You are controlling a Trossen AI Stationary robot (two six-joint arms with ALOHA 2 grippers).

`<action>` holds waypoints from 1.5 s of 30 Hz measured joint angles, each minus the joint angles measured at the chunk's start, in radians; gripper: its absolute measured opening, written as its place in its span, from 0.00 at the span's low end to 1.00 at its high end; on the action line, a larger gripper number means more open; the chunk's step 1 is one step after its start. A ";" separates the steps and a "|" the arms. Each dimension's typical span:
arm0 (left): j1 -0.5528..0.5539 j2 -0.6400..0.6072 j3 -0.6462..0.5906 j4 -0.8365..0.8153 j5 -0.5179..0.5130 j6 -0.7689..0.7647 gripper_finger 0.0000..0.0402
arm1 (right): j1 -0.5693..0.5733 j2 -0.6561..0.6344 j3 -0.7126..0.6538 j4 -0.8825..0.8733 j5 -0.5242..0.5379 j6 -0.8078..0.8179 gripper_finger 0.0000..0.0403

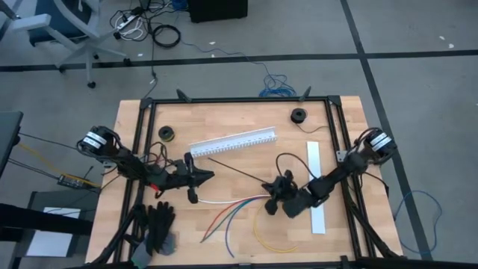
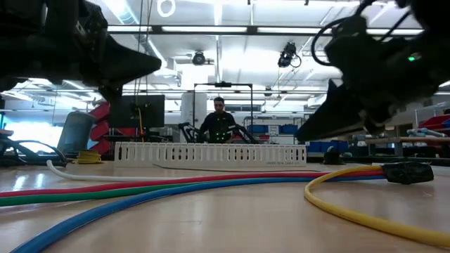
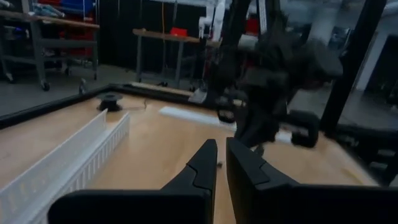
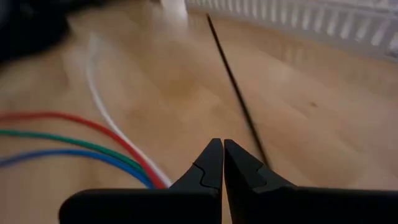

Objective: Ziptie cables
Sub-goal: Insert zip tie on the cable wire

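The wooden surface [image 1: 239,131] carries a white slotted channel [image 1: 233,142], kept clear of the work. The cables [image 1: 231,211] fan loose from a black wrap, between both arms. Left hand [image 1: 203,176] and right hand [image 1: 270,188] hover nearby, both pinched shut, empty. A thin black ziptie [image 1: 235,169] lies between them.

Two dark arms: black links, white-and-black cylindrical motor housings at the bases, at 9 and 3 o'clock of the desk [image 1: 224,127]; thin black cords looped along them; left end effector [image 3: 221,163] and right end effector [image 4: 222,163] with matte black tapered fingers
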 joint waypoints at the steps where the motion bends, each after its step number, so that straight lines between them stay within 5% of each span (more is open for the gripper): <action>1: 0.000 0.000 0.000 -0.002 -0.004 0.000 0.02 | -0.015 -0.022 0.003 -0.055 -0.026 0.002 0.00; 11: 0.001 0.000 0.000 -0.006 -0.117 0.082 0.02 | -0.114 -0.237 0.006 -0.377 -0.212 -0.098 0.03; 25: 0.001 0.000 0.000 -0.009 -0.195 0.059 0.02 | -0.182 -0.094 0.007 -0.299 -0.482 -0.157 0.17; 45: 0.001 0.000 0.003 -0.024 -0.193 -0.048 0.02 | -0.214 -0.044 0.010 -0.307 -0.468 -0.307 0.01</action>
